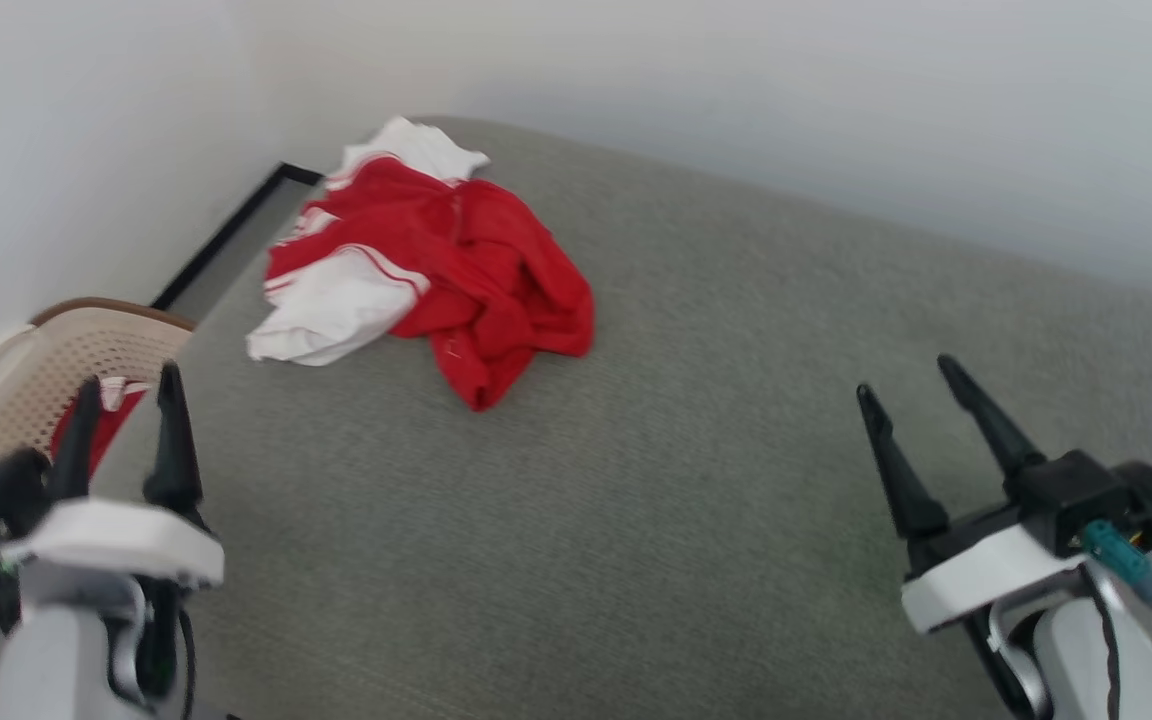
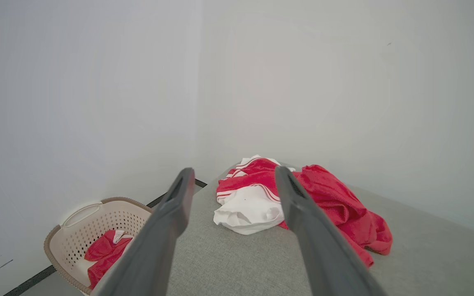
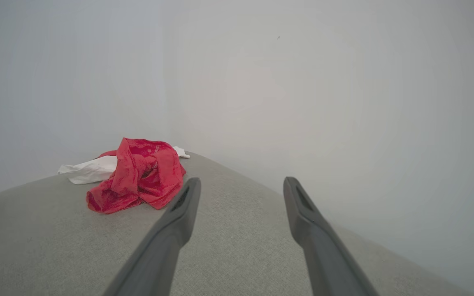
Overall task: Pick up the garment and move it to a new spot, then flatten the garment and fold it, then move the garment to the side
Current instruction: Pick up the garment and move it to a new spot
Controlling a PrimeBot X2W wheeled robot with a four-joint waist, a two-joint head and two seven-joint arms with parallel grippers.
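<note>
Toward the far left corner of the grey cloth-covered desk we find the shirt. It lies in a crumpled heap of red fabric, with 1 white sleeve spilling toward the desk's left edge and another white patch at its far end, near the wall. Red-and-white striped trim runs along the sleeve's edge. From our left wrist the shirt lies straight ahead, white sleeve nearest and the red bulk trailing off to the right. From our right wrist the shirt sits ahead and to the left, red side foremost. Our left claw hangs at the lower left by the desk's left edge, well short of the shirt. Its 2 dark fingers are spread apart with nothing between them, and its own wrist view shows the left claw just as wide. Our right claw hovers at the lower right above bare desk, well apart from the shirt. From its own wrist the right claw is likewise spread and empty. Beside the desk on the left stands a beige perforated basket holding another red-and-white cloth.
</note>
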